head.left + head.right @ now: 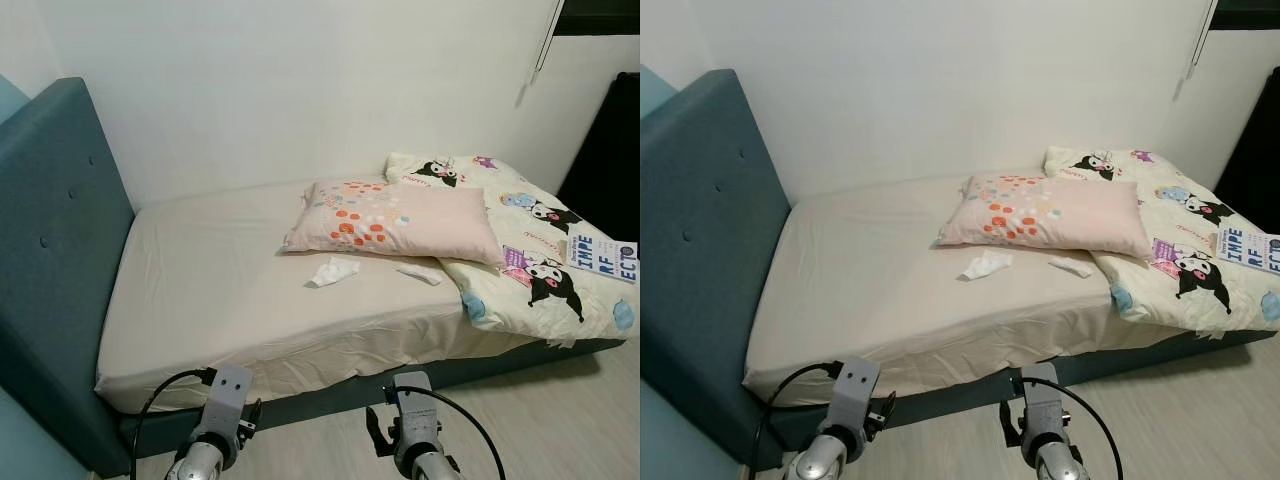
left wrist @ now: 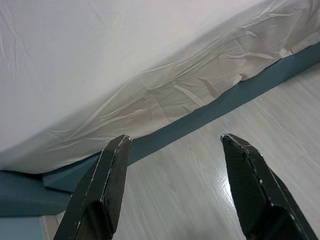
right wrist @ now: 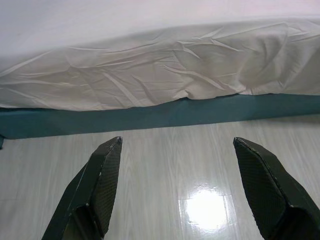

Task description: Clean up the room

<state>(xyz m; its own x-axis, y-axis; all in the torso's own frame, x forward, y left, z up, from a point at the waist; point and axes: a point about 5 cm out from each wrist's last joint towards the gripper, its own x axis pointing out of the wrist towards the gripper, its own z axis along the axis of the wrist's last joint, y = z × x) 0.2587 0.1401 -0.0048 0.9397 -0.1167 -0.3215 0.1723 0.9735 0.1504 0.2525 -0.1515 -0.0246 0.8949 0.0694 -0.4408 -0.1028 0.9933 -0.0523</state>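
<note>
Crumpled tissue (image 1: 331, 271) lies on the bare sheet near the middle of the bed (image 1: 220, 290), just in front of the pink pillow (image 1: 395, 220). A second, smaller scrap of white paper (image 1: 418, 273) lies close by toward the robot's right, at the pillow's front edge. The pillow is printed with orange, red and pale blue dots and rests partly on a cream duvet (image 1: 535, 250) patterned with black-and-white cartoon characters. On the duvet, near the bed's right-hand edge, sits a book (image 1: 600, 257) whose white cover carries large blue letters reading "IMPE", "RF" and "ECT"; the smaller print cannot be read. The bed has a teal padded headboard (image 1: 55, 250) on the robot's left and a teal base above a pale wood-look floor (image 3: 165, 165). The left gripper (image 2: 172, 150) and right gripper (image 3: 177, 150) hang low over the floor beside the bed's edge, each with its fingers spread wide apart and holding nothing.
</note>
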